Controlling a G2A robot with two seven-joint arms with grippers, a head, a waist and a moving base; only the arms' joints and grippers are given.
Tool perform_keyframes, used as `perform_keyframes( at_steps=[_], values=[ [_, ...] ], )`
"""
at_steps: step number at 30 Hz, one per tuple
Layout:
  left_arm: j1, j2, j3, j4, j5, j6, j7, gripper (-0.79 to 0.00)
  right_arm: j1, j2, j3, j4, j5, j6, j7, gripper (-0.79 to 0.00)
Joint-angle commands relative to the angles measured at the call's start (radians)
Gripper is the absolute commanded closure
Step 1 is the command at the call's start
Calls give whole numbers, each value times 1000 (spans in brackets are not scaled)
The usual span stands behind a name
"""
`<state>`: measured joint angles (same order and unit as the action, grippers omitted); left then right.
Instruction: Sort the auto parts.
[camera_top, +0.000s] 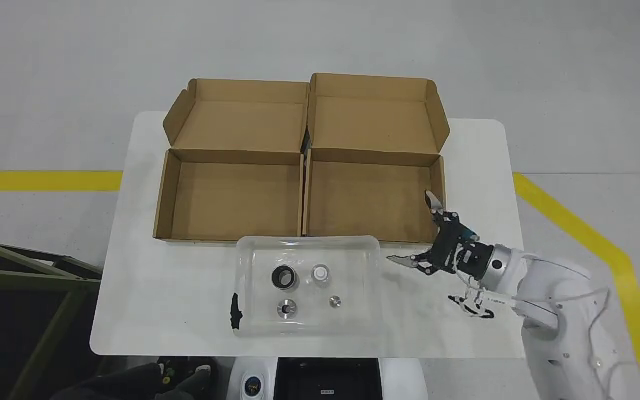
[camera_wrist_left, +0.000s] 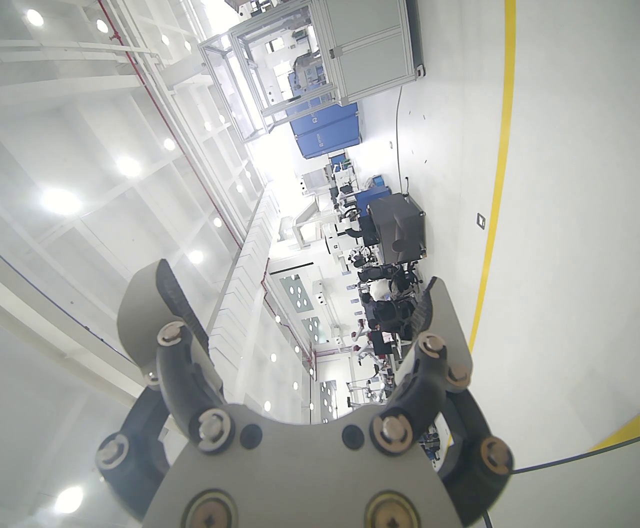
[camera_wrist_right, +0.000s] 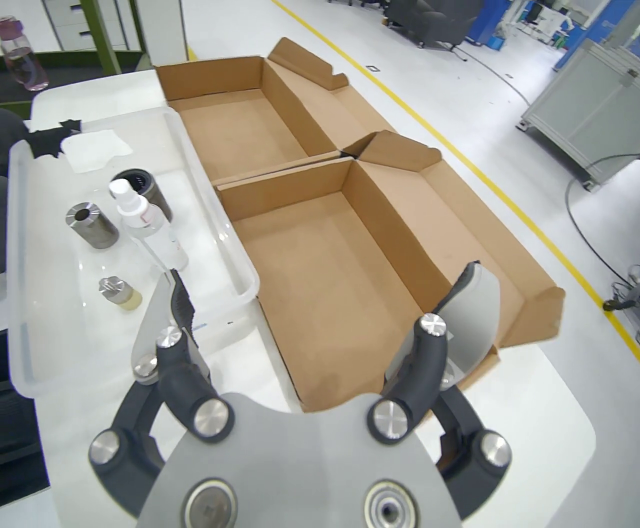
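A white round-cornered table stands on a pale grey floor crossed by a yellow floor line. The left gripper points about level across a bright hall with rows of lamps. Its fingers are spread wide with nothing between them.

A black ragged scrap lies on the left rim of a clear plastic tray, and what it is cannot be made out. The right arm is cut off by the picture edge.

At the table's far side a left brown cardboard box and a right brown cardboard box sit touching, both with lids folded back. The tray lies just in front of them. It holds a dark hollow cylinder, a grey metal cylinder nearer the robot, a clear spray bottle and a small silver-topped part, all upright and apart. Right of the tray the right gripper hovers with its jaws gaping, holding nothing. One finger overlaps the right box's near corner.
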<state>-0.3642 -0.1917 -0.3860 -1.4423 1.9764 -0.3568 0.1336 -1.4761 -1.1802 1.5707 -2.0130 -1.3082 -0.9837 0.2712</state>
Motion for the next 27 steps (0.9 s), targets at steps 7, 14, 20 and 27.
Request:
perform_keyframes(
  at_steps=[7,14,20,27],
  values=[
    [0,0,0,0,0,0,0,-785,103,10,-172,38,151,-29,183,-785],
    [0,0,0,0,0,0,0,-785,167,19,-291,45,239,-28,307,-785],
    [0,0,0,0,0,0,0,-785,210,20,-387,46,247,-18,375,-785],
    [0,0,0,0,0,0,0,-785,245,20,-476,44,202,-1,403,-785]
  ],
)
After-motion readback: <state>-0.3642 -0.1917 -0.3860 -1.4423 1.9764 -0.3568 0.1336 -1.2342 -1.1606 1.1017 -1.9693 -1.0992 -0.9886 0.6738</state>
